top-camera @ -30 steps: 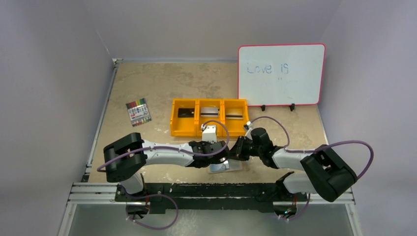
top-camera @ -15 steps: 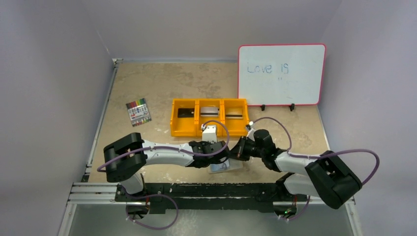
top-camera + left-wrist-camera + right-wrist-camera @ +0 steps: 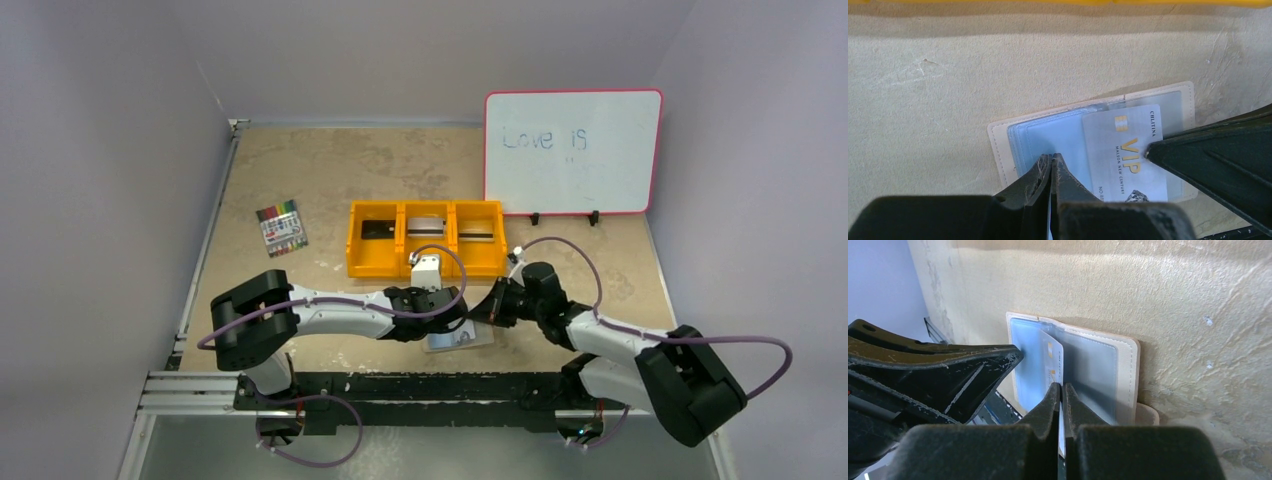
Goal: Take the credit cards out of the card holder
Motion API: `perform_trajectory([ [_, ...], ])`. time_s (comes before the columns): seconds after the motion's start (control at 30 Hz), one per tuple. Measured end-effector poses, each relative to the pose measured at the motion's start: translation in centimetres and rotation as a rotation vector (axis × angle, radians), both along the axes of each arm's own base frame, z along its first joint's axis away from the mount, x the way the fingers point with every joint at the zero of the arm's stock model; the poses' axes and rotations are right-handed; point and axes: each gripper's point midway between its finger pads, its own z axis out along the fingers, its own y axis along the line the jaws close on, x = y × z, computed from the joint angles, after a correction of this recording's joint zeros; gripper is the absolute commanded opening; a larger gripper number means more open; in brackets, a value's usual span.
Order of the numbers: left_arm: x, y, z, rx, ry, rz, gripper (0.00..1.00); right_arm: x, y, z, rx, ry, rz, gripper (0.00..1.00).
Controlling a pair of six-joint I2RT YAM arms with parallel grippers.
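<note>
Card holder lying open on the table near its front edge, pale blue panels, beige stitched border, silver VIP card partly out, right gripper pinching that card, left gripper pressed together, tips touching the bare blue panel.

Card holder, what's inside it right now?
One silver VIP card, partly out of a pocket of the card holder, pinched by the right pincer. Any cards beneath it are hidden.

Rough matt desk. Stitched leather-like rim, glossy plastic sleeves on card holder. Smooth plastic card. Scuffed matt black plastic left claw, right claw.
</note>
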Motion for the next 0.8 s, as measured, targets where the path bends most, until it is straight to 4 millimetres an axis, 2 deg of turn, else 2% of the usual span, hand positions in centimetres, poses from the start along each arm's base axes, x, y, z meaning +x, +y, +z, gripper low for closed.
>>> perform_trajectory([
  [0.17,0.0,0.0,0.0,0.0,-0.001,0.001,0.0,0.1,-0.6,0.9,-0.015,-0.034,-0.017,0.0],
  [0.23,0.0,0.0,0.0,0.001,-0.002,0.001,0.04,0.4,-0.8,1.7,-0.013,-0.067,-0.035,0.0],
  [0.33,0.0,0.0,0.1,-0.004,-0.003,0.001,0.13,0.9,-1.2,3.0,-0.006,-0.123,-0.066,0.0],
  [0.4,0.0,0.0,0.3,-0.018,-0.007,0.0,0.26,1.2,-1.5,3.8,0.0,-0.157,-0.086,0.0],
  [0.5,-0.1,0.4,0.9,-0.047,-0.018,-0.002,0.36,1.2,-1.8,4.7,0.005,-0.192,-0.098,0.0],
  [0.67,0.1,0.3,3.7,-0.138,-0.068,-0.007,0.41,1.3,-1.8,5.6,0.005,-0.267,-0.068,0.0],
  [0.73,0.4,0.4,5.1,-0.169,-0.101,-0.01,0.45,1.4,-1.8,6.1,-0.002,-0.318,-0.045,0.0],
  [0.8,0.8,0.7,6.5,-0.189,-0.138,-0.017,0.56,1.5,-1.7,6.6,-0.001,-0.368,-0.015,0.0],
])
